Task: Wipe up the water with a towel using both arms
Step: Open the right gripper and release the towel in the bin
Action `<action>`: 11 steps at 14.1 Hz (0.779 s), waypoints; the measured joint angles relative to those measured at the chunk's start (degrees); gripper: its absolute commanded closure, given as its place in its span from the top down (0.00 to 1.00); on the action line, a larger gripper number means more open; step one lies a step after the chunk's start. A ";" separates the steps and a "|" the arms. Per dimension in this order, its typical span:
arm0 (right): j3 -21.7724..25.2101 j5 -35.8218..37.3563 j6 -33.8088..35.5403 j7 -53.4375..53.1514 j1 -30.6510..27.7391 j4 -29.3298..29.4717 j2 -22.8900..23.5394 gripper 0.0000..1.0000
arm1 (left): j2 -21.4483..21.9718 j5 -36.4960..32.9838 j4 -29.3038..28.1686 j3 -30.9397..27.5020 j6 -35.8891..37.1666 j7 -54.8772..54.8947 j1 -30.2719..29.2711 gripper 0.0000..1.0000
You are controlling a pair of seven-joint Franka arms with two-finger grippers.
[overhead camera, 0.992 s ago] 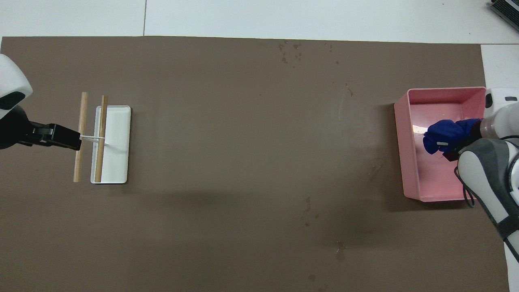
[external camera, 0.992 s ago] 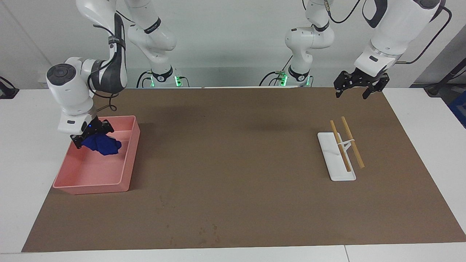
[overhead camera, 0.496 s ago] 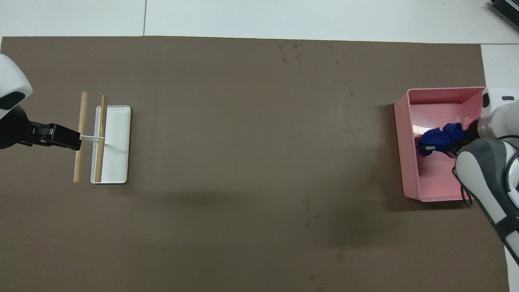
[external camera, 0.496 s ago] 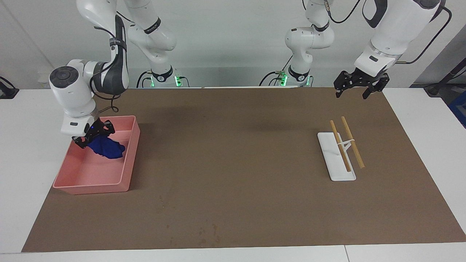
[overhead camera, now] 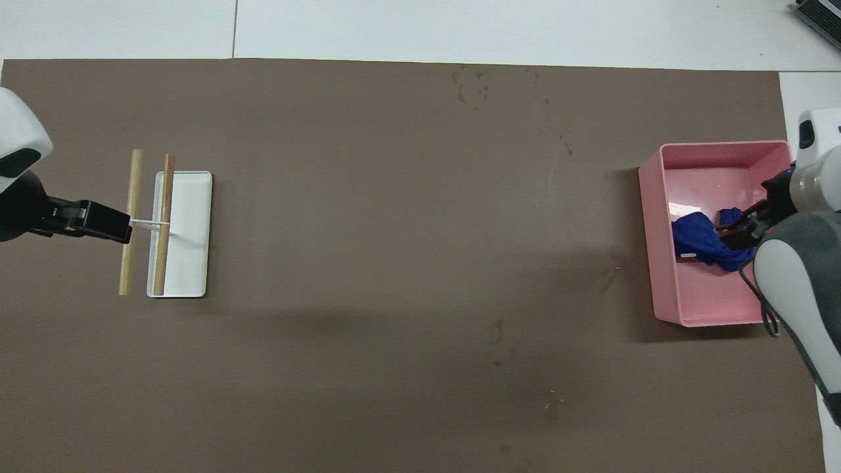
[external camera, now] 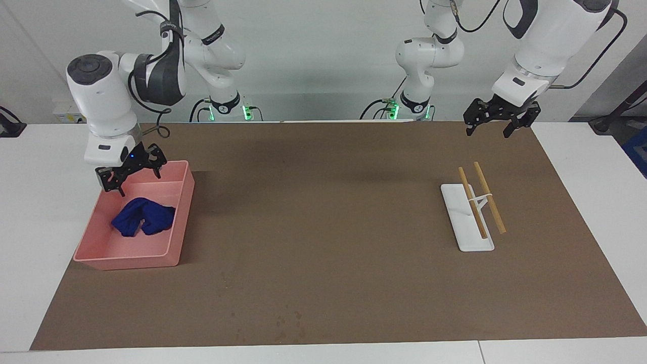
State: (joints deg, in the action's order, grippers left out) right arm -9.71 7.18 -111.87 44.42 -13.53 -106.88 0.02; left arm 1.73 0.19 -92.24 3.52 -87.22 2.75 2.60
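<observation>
The royal-blue towel (external camera: 144,216) lies loose as a wrinkled lump in the pink bin (external camera: 126,260) at the right arm's end of the mat. It also shows in the overhead view (overhead camera: 698,236), in the bin (overhead camera: 657,230). My right gripper (external camera: 132,174) is open and empty, raised above the towel over the bin (overhead camera: 746,226). Faint water spots (external camera: 289,321) mark the brown mat near its edge farthest from the robots (overhead camera: 472,85). My left gripper (external camera: 498,124) waits open in the air at the left arm's end (overhead camera: 98,221).
A white tray (external camera: 467,222) (overhead camera: 190,230) with two wooden sticks (external camera: 489,197) across it stands on the mat toward the left arm's end. More faint spots (overhead camera: 550,407) lie on the mat nearer the robots.
My right gripper opened, let go of the towel and rose. The towel dropped and now lies in the pink bin. The left arm has not moved.
</observation>
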 measured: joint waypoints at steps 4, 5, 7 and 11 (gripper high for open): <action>-1.34 -4.99 5.94 -2.92 0.39 4.60 -3.40 1.00 | 0.00 0.00 0.00 0.00 0.00 0.00 0.00 1.00; -2.30 -5.25 8.39 -6.09 0.39 5.90 -4.01 1.00 | 0.00 0.00 0.00 0.00 0.00 0.00 0.00 1.00; -4.31 -7.41 14.28 -12.98 0.42 9.42 -4.84 1.00 | 0.00 0.00 0.00 0.00 0.00 0.00 0.00 1.00; -6.82 -8.66 20.74 -23.94 0.42 13.33 -5.53 1.00 | 0.00 0.00 0.00 0.00 0.00 0.00 0.00 1.00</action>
State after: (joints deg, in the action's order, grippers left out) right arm -16.53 -1.48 -91.13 20.48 -13.10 -93.55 -5.51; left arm 1.73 0.19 -92.24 3.52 -87.21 2.75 2.60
